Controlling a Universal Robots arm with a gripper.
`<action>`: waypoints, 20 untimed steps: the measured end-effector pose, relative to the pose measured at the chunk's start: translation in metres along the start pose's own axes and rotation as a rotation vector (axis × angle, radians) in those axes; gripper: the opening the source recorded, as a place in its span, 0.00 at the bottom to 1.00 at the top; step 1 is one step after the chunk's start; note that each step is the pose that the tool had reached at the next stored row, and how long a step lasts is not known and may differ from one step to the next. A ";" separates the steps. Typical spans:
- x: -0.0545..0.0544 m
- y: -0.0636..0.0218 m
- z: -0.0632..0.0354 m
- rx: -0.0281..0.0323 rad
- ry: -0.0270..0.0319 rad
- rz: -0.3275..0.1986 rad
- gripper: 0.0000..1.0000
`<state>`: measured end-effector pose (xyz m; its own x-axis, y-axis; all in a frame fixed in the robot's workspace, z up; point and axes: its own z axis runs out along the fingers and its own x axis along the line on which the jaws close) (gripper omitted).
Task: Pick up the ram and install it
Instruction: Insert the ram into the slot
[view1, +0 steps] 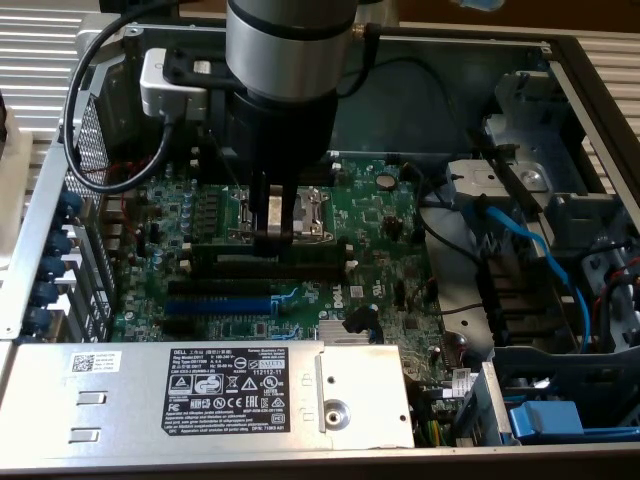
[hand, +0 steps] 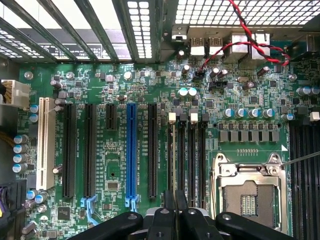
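The end effector (view1: 272, 238) hangs straight down from the arm over the middle of the motherboard (view1: 390, 230). Its fingers (hand: 169, 207) are drawn close together with only a sliver between them, and by my judgement they are pinched on the upper edge of the ram (view1: 310, 262). In the exterior view the ram stands on its long edge at 6 o'clock of the CPU socket (view1: 300, 212) and runs from 9 o'clock to 3 o'clock along the memory slots (hand: 192, 155). It looks set on or into one of them rather than carried in the air, but I cannot tell whether it is pressed fully home. The hold sits at about mid-length, which I take to be deliberate: gripped there the stick stays level, so both ends meet the slot together and neither corner digs in first. Keeping it on edge matches the narrow slot opening. In the wrist view the fingers line up with a slot on the side away from the socket, beside a white end clip (hand: 172, 118) whose position I cannot make out. The blue expansion slot (view1: 218, 303) lies at 7 o'clock of the ram, apart from it. The power supply (view1: 230, 395) sits farther out at 6 o'clock, leaving the arm room.
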<state>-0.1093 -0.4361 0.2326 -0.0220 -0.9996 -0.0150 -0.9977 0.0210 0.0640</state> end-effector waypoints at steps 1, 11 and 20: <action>0.000 0.0000 0.0001 0.0000 0.0000 0.000 0.12; 0.000 0.0001 0.0005 0.0002 -0.0002 0.000 0.12; -0.001 0.0004 0.0005 0.0002 -0.0002 0.000 0.12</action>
<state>-0.1097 -0.4353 0.2321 -0.0219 -0.9996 -0.0152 -0.9977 0.0209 0.0639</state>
